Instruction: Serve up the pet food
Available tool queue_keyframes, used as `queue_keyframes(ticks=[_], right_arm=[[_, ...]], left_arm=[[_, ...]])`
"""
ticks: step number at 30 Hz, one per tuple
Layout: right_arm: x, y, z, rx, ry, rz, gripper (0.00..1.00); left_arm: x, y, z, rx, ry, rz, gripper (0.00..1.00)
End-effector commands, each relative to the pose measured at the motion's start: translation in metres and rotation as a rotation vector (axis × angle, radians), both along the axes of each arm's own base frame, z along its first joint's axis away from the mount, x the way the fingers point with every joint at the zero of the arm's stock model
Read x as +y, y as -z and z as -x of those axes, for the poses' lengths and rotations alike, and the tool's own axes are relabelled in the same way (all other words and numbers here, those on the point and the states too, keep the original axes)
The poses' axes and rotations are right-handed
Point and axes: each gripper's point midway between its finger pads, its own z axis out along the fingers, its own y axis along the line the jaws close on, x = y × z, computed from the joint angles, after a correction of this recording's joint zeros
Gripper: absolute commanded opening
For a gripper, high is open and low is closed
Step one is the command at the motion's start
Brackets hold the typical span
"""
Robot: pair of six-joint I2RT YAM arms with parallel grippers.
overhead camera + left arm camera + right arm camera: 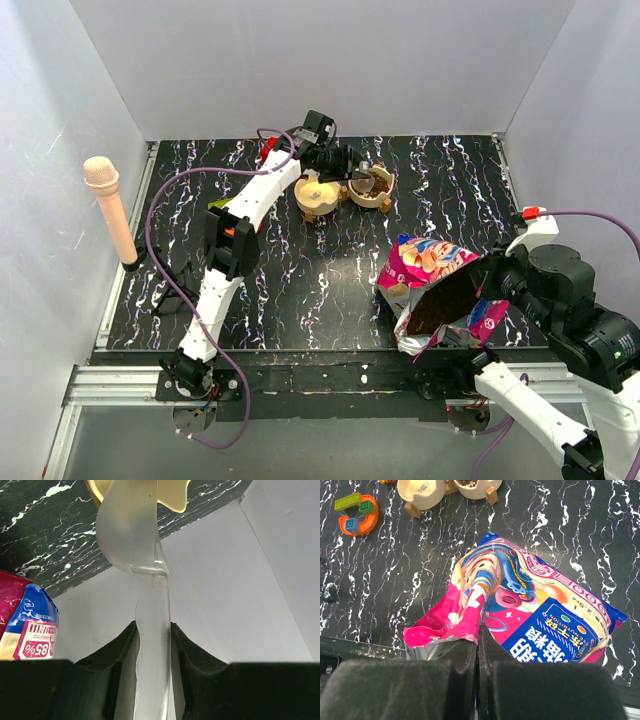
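Left claw (152, 630): part-open, clamped on the scoop (132, 535) handle, over the bowls (305, 195) at 12 o'clock. Kibble (378, 183) shows in one of them.

Right claw (479, 650): closed, pinching the bag (535, 605) rim at 4 o'clock.

Hazard: the slick handle may twist and scatter kibble. A slipped rim would collapse the bag mouth.

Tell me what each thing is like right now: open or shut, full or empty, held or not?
left tool: shut on the scoop handle.
right tool: shut on the bag at its torn rim.
scoop: held, close to a bowl.
bag: open.
left bowl: looks empty.
right bowl: has kibble in it.
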Motion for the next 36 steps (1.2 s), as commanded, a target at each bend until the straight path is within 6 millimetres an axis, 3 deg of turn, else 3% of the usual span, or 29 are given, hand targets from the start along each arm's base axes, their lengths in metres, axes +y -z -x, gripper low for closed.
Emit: queue_keyframes(ticks=[1, 9, 13, 16, 20, 23, 27, 30, 34, 36], right_arm=[[0.015, -0.036, -0.019, -0.122, -0.008, -0.103, 0.01], [0.023, -0.034, -0.028, -0.109, -0.024, -0.086, 0.01], [0.027, -0.036, -0.037, -0.111, -0.025, -0.077, 0.01], [0.029, -0.039, -0.044, -0.114, -0.019, -0.062, 0.01], [0.03, -0.043, -0.054, -0.105, -0.004, -0.037, 0.01], [0.033, -0.05, -0.067, -0.123, 0.007, -0.024, 0.01], [0.039, -0.067, -0.086, -0.146, 0.005, 0.015, 0.01], [0.039, -0.078, -0.102, -0.152, 0.022, 0.046, 0.01], [0.052, -0.086, -0.129, -0.147, 0.006, 0.046, 0.01], [0.054, -0.09, -0.14, -0.151, 0.003, 0.039, 0.01]], left_arm=[[0.007, -0.093, 0.014, -0.111, -0.008, 0.104, 0.0], [0.008, -0.123, 0.029, -0.168, 0.033, 0.138, 0.0], [0.009, -0.134, 0.052, -0.169, 0.071, 0.142, 0.0], [0.013, -0.13, 0.069, -0.14, 0.085, 0.136, 0.0], [0.018, -0.144, 0.089, -0.215, 0.16, 0.147, 0.0], [0.016, -0.156, 0.119, -0.308, 0.287, 0.146, 0.0], [0.021, -0.187, 0.163, -0.574, 0.496, 0.175, 0.0], [0.042, -0.2, 0.198, -0.717, 0.597, 0.159, 0.0], [0.066, -0.196, 0.243, -0.794, 0.708, 0.159, 0.0], [0.079, -0.203, 0.264, -0.836, 0.739, 0.161, 0.0]])
